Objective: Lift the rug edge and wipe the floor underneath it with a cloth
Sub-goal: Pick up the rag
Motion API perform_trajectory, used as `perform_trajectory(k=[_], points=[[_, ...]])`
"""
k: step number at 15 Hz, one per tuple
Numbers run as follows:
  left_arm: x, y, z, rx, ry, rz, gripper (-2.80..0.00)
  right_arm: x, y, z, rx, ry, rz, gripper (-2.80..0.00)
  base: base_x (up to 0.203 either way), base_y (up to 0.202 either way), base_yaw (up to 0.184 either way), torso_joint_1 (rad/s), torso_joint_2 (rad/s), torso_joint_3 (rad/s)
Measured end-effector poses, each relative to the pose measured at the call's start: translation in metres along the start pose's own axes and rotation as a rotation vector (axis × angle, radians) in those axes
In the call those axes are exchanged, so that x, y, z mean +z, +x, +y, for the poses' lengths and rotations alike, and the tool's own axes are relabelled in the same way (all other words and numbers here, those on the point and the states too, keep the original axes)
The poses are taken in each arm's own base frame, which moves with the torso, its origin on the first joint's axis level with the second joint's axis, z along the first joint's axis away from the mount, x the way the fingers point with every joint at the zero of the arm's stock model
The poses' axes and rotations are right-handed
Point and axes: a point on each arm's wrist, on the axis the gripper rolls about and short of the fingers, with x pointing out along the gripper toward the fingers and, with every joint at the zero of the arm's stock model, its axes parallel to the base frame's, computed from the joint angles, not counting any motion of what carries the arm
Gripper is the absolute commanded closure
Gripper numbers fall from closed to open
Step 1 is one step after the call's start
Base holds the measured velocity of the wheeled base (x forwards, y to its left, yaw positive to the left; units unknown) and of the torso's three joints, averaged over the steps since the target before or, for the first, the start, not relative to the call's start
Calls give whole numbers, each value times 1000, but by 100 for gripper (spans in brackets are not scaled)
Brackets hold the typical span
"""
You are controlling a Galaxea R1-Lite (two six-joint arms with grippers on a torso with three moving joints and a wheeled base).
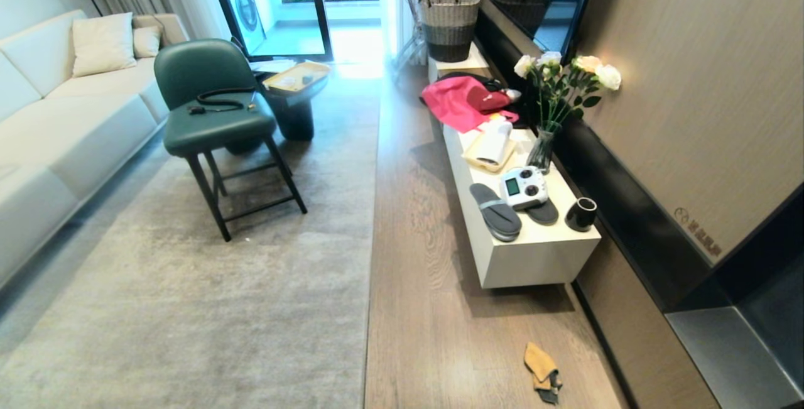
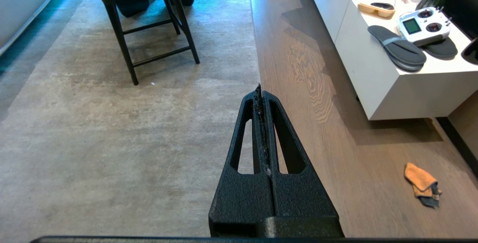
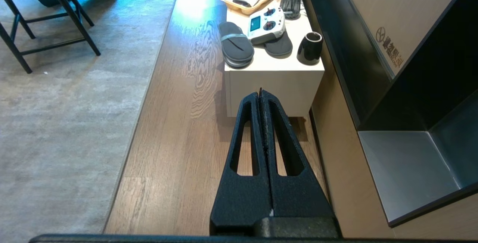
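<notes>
— Rug (image 1: pixel 188 283) first: where's its edge?
— Rug edge (image 1: pixel 372 258) lies flat along the floor (image 1: pixel 427 308).
— Grippers?
— Left gripper (image 2: pixel 258 88) and right gripper (image 3: pixel 260 93) both pinched closed, empty.
— Cloth?
— Cloth (image 1: pixel 543 371) lies crumpled on the floor, near the cabinet (image 1: pixel 534 258) corner.

A green chair (image 1: pixel 210 98) stands near a white sofa (image 1: pixel 56 114). Slippers (image 1: pixel 495 210), flowers (image 1: pixel 565 82) and a black cup (image 1: pixel 581 213) sit on the white surface (image 1: pixel 534 258).

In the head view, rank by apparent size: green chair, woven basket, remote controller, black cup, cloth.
1. green chair
2. woven basket
3. remote controller and cloth look alike; the cloth lies nearer the camera, so unranked
4. black cup
</notes>
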Motion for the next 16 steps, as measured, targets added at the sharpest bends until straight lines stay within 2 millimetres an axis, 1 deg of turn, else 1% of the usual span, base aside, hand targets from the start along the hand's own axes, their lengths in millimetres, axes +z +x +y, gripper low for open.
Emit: perform_trajectory(k=[4, 11, 16], points=[[0, 0, 0, 0, 0, 0, 0, 0, 0, 0, 0, 1, 0, 0, 0, 0, 0, -160, 430, 269], [0, 0, 0, 0, 0, 0, 0, 0, 0, 0, -1, 1, 0, 0, 0, 0, 0, -178, 536, 357], [0, 0, 0, 0, 0, 0, 0, 0, 0, 0, -2, 2, 0, 0, 0, 0, 0, -130, 502, 363]])
